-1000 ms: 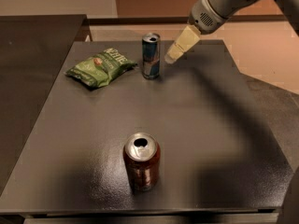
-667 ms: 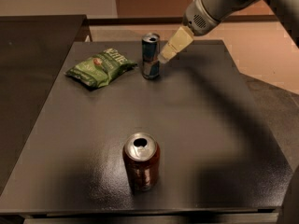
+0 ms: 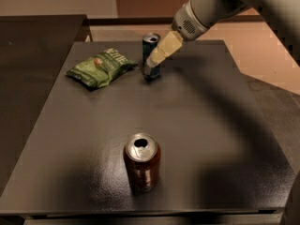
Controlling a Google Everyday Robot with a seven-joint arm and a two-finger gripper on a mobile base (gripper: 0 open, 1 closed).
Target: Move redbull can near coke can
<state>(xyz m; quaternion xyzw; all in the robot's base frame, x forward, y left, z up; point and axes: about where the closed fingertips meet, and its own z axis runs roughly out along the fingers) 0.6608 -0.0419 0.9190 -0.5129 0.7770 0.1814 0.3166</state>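
Note:
The redbull can (image 3: pixel 148 45), slim and blue-and-silver, stands upright at the back middle of the dark table (image 3: pixel 211 121). My gripper (image 3: pixel 153 61) reaches down from the upper right and sits against the front right side of the redbull can, covering part of it. The coke can (image 3: pixel 142 161), wider and dark red-brown with a silver top and open tab, stands upright near the table's front edge, far from the redbull can.
A green chip bag (image 3: pixel 101 67) lies to the left of the redbull can. A second dark surface (image 3: pixel 33 46) adjoins the table at the left. My arm (image 3: pixel 211 8) crosses the upper right corner.
My gripper has moved left and down, from beside the redbull can's right to overlapping it. Both cans and the bag have stayed in place.

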